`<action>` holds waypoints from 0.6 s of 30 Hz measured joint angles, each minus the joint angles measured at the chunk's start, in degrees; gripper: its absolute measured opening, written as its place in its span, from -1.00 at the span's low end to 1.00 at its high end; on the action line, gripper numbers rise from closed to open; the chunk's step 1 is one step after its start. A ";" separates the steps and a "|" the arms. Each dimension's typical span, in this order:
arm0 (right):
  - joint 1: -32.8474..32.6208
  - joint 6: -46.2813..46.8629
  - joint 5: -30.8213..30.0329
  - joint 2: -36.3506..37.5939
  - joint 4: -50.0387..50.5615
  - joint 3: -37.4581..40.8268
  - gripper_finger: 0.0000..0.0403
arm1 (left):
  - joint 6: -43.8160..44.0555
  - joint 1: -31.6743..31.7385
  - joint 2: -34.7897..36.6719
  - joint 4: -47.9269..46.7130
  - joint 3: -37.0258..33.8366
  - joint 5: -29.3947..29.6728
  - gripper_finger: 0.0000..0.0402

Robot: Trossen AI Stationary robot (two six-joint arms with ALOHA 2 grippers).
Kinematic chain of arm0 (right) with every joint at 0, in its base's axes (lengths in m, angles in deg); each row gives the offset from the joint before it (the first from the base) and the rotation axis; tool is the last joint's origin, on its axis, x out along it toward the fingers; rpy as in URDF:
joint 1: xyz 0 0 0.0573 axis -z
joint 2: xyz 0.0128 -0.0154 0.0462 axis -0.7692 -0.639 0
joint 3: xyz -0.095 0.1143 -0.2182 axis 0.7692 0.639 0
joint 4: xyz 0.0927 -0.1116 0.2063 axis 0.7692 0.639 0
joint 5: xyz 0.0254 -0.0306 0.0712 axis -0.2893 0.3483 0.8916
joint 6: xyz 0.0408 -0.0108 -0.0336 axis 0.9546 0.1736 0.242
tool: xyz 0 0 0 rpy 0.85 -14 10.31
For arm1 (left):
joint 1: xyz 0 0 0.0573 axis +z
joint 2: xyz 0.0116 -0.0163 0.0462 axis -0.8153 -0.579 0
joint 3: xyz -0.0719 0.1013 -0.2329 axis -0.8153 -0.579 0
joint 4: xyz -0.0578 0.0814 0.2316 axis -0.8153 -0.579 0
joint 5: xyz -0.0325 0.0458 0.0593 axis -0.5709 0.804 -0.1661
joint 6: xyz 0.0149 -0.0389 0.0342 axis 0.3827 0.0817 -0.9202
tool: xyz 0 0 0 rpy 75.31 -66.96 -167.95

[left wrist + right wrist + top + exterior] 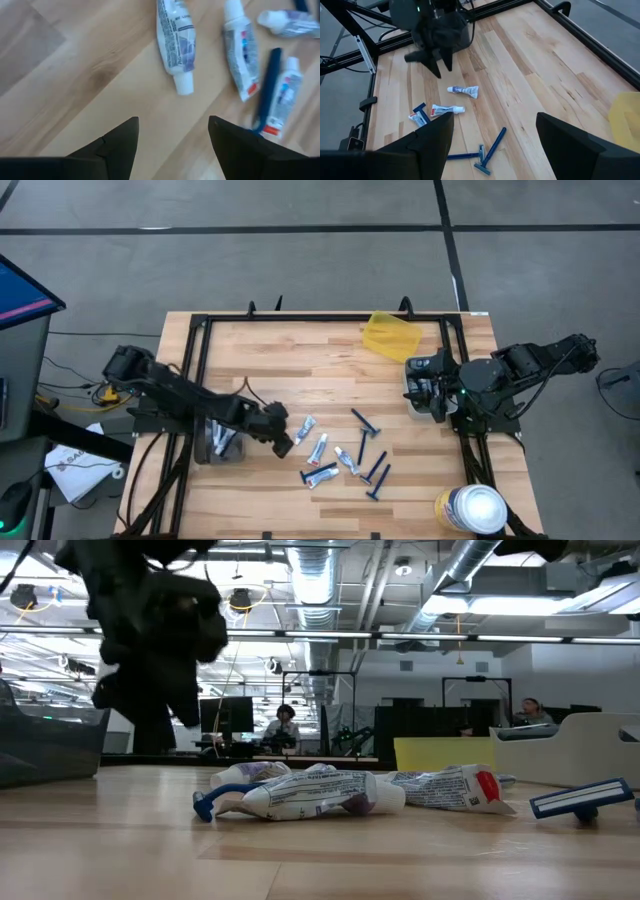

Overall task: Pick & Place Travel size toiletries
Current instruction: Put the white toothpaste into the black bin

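Left gripper [284,443], dark and two-fingered, is hovering with its fingers apart and nothing between them, just beside the nearest small white-and-blue squeeze tube [306,426] on the pale wooden slat table [300,350], likely lining up a pick. More tubes and thin dark-blue disposable razors [364,420] are lying loose mid-table, none yet placed. Right gripper [424,380] is waiting at the table's right side, empty, fingers apart, near a flat yellow tray-like item [390,335] at the far edge; whether that item is holding anything, I cannot tell. A round white-lidded canister [470,508] is standing at the near right corner.

Low view: crumpled tubes [320,795] and a razor [580,800] are resting flat on the wood; people are sitting at desks beyond.

Left wrist view: both fingers [117,145] are framing bare wood, with a tube [175,40] ahead.

Right wrist view: the spread fingers [427,145] are facing the scattered items.
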 joint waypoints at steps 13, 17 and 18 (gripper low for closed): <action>0.02 -1.49 3.05 -0.02 0.69 0.00 0.37 | -1.05 0.03 -12.13 -0.67 7.31 4.54 0.18; 0.02 -1.48 3.06 -0.02 1.04 0.01 0.37 | -1.06 -0.12 -12.79 -0.93 7.44 4.74 0.18; 0.02 -1.48 3.06 -0.02 1.06 0.02 0.37 | -1.06 -0.12 -12.81 -0.92 7.44 5.08 0.18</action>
